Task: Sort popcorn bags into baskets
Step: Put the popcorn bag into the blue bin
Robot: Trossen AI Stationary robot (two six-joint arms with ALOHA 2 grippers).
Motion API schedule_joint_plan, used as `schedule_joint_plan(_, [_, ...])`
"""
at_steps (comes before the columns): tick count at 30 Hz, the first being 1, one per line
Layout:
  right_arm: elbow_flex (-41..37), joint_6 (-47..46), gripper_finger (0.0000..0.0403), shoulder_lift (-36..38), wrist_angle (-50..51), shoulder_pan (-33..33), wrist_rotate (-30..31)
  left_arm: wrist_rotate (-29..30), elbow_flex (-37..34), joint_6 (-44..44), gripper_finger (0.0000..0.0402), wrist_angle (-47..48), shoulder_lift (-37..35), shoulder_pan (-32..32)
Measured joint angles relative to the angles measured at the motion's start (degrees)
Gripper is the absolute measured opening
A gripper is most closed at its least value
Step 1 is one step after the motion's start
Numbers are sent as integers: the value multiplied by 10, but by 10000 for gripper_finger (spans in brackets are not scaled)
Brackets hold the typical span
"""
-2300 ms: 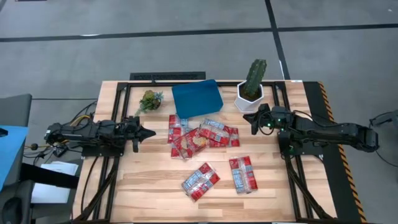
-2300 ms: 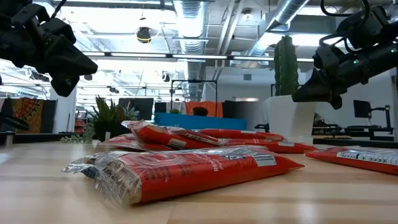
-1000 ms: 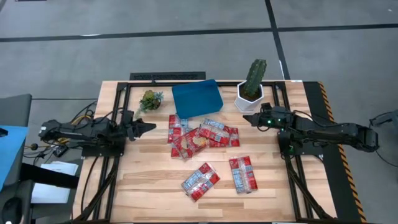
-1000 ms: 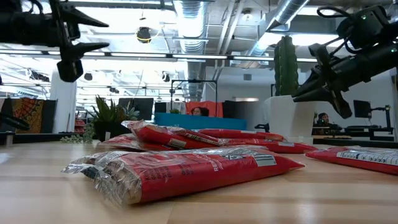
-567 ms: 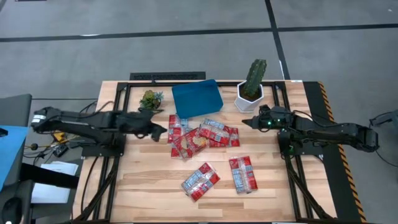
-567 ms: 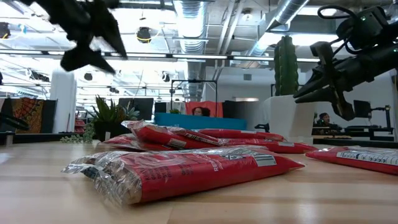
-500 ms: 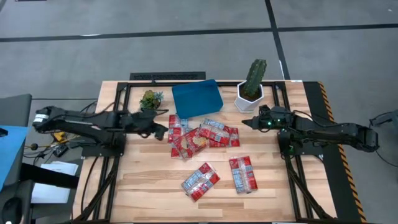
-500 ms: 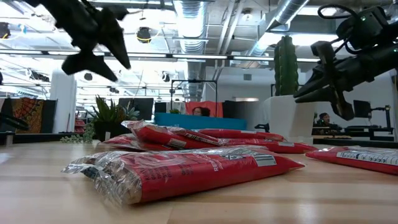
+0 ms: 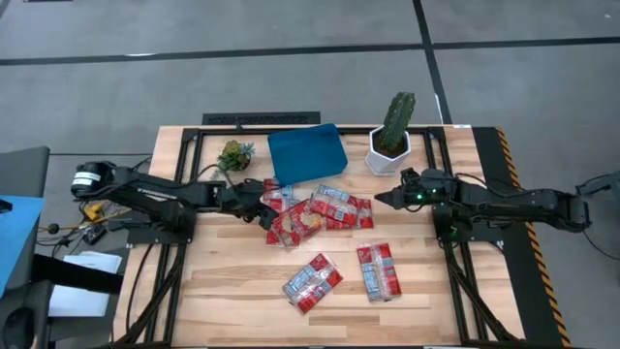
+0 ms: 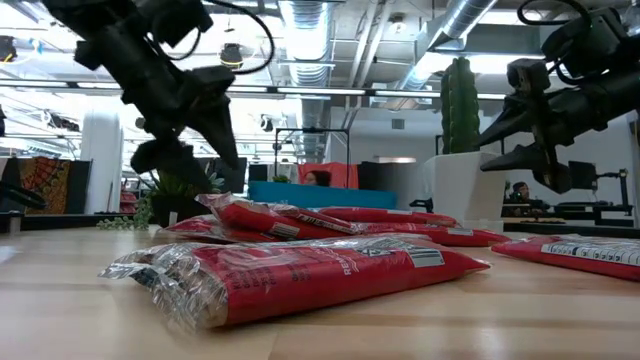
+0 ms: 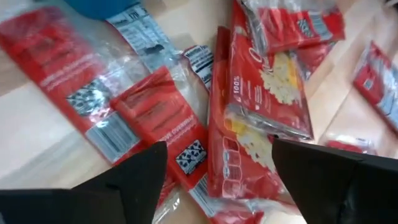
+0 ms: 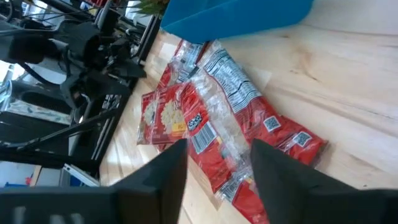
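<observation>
Several red popcorn bags (image 9: pixel 312 212) lie in an overlapping pile at the table's middle, also seen in the left wrist view as popcorn bags (image 11: pixel 261 106). Two more bags (image 9: pixel 312 282) (image 9: pixel 378 271) lie flat nearer the front edge. The blue basket (image 9: pixel 306 153) sits behind the pile at the far edge. My left gripper (image 9: pixel 260 206) hovers open, tipped down, over the pile's left edge; its fingers (image 11: pixel 137 180) stand apart above the bags. My right gripper (image 9: pixel 380 200) is open, just right of the pile and above the table.
A white pot with a cactus (image 9: pixel 391 136) stands at the far right, close behind my right gripper. A small green plant (image 9: pixel 233 155) sits left of the basket. Bare wood lies at the front left and front right of the table.
My left gripper has travelled from the table's left side toward the right and down, tipping downward, until it hangs over the pile's left edge. My right gripper has stayed about where it was and has opened. The bags have not moved.
</observation>
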State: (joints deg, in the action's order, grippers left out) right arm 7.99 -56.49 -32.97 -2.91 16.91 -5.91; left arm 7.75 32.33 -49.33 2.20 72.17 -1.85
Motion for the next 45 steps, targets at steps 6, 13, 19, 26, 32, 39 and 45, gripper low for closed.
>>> schedule_joint_plan(6, [0, 0, 247, 0, 10, 0, 1, -59, 28, 29, 277, -39, 87, 1])
schedule_joint_plan(13, [0, -1, 245, 0, 10, 0, 1, -103, 66, 30, 263, -40, 183, 5])
schedule_joint_plan(19, [0, -1, 237, 0, 10, 0, 1, -145, 81, 7, 172, -33, 217, 3])
schedule_joint_plan(26, [0, 0, 229, 0, 10, 0, 0, -170, 82, -22, 16, -32, 199, 3])
schedule_joint_plan(32, [0, 0, 224, 0, 10, 0, 2, -187, 80, -73, 8, -21, 145, 3])
schedule_joint_plan(39, [0, 0, 223, 0, 10, 0, 2, -169, 80, -147, 6, -10, 45, -5])
schedule_joint_plan(45, [0, 0, 218, 0, 9, 0, 4, -49, 80, -206, 4, -15, -38, -6])
